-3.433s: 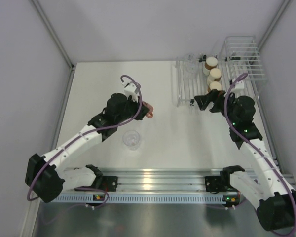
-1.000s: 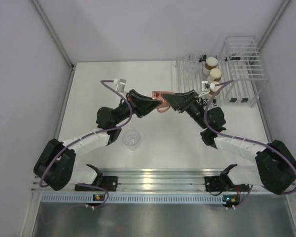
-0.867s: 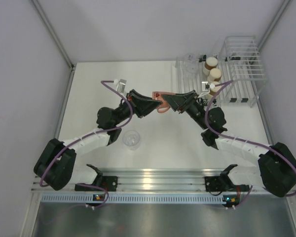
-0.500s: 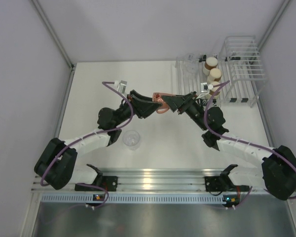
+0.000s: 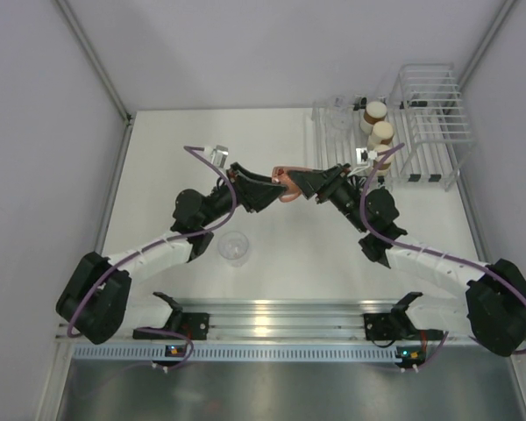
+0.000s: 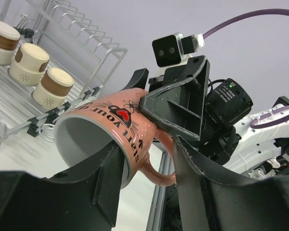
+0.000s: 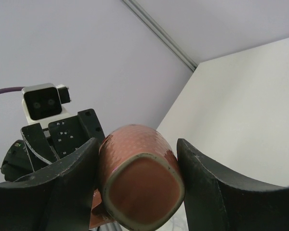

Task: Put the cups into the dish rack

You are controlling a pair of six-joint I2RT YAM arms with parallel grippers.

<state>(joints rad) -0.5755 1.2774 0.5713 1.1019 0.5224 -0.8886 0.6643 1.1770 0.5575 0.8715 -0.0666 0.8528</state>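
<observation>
Item: salmon-orange handled mug [image 6: 111, 125], between both arms.
Right gripper [image 7: 137, 144]: clamped on mug's base end.
Left gripper [image 6: 144, 144]: jaws parted, loosely straddling rim.

salmon mug [image 6: 120, 126]: blk lettering, red heart, blk flower doodle, grey-wht inside. brown cups [image 6: 52, 87]: cream w/ brown band, small starburst mark. dish rack [image 5: 428, 92] wht wire. cables [image 6: 250, 17] purple. clear cup [image 5: 233, 246] transparent. table [image 5: 289, 254] wht.
</observation>
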